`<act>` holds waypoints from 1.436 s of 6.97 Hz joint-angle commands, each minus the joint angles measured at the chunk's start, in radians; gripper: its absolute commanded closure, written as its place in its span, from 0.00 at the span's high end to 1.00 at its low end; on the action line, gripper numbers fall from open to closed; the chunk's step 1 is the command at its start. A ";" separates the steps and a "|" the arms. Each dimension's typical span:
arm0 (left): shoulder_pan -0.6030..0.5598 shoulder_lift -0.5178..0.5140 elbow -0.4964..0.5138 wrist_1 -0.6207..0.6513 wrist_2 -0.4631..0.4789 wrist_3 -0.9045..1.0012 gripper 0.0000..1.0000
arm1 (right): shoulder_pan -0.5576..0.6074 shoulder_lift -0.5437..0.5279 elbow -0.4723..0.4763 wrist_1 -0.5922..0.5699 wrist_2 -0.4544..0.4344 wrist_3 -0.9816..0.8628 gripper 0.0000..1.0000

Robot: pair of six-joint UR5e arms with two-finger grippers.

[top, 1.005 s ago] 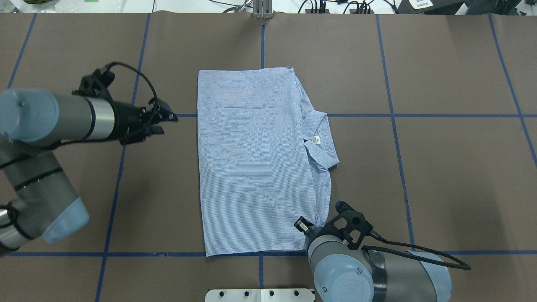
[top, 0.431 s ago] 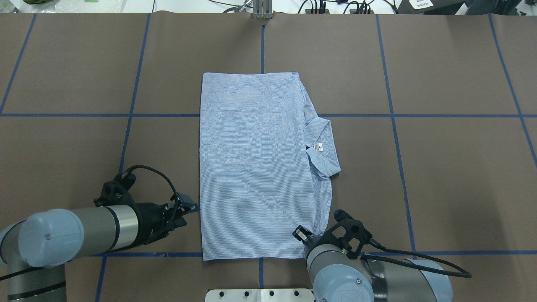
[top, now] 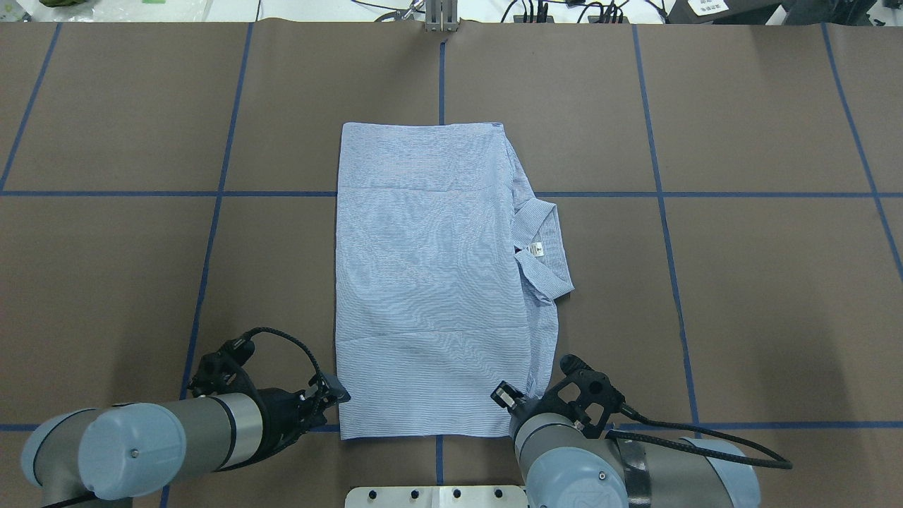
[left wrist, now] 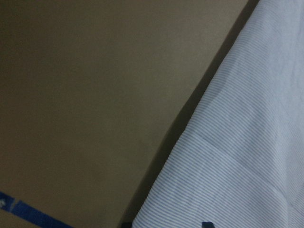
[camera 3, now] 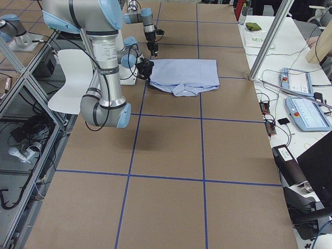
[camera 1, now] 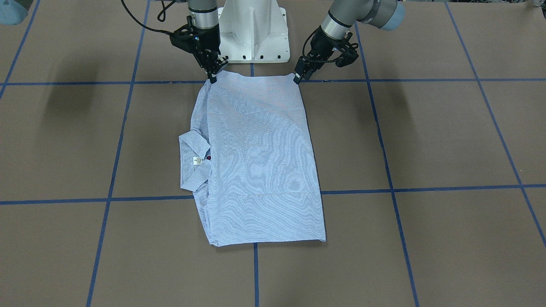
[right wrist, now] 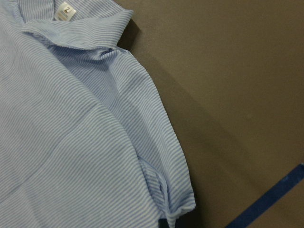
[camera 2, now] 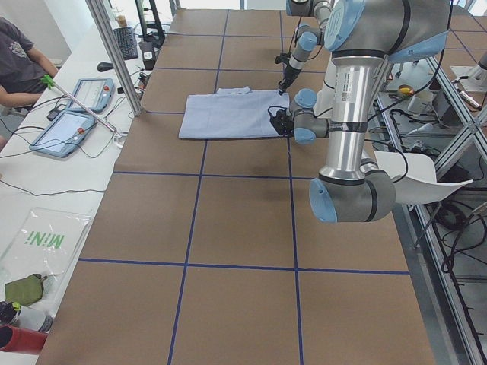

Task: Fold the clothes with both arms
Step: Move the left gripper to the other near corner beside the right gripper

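The light blue striped shirt (top: 430, 282) lies flat on the brown table, folded into a long rectangle. Its collar (top: 543, 247) and white neck label (camera 1: 197, 160) point toward my right. My left gripper (top: 338, 396) touches the shirt's near left corner, which also shows in the front view (camera 1: 297, 78). It is about half open. My right gripper (camera 1: 212, 78) is shut on the near right corner, hidden under its wrist in the overhead view. The left wrist view shows the shirt's edge (left wrist: 247, 142). The right wrist view shows the collar and the folded side edge.
The white pedestal base (camera 1: 252, 30) stands just behind both grippers. Blue tape lines (top: 663, 194) cross the table. A side desk with tablets (camera 2: 72, 129) and a seated person (camera 2: 19, 57) lies beyond the far table edge.
My left arm swung from beside the shirt's far half down to its near left corner. The shirt shifted slightly toward my right and nearer. The right gripper stayed at its corner.
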 commanded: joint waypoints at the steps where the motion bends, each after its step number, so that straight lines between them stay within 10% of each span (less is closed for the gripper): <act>1: 0.031 -0.063 0.010 0.101 0.003 -0.003 0.56 | 0.000 0.002 0.000 0.000 -0.001 0.000 0.00; 10: 0.086 -0.073 -0.005 0.240 0.062 -0.191 0.51 | -0.002 0.002 0.000 0.000 0.001 0.001 0.00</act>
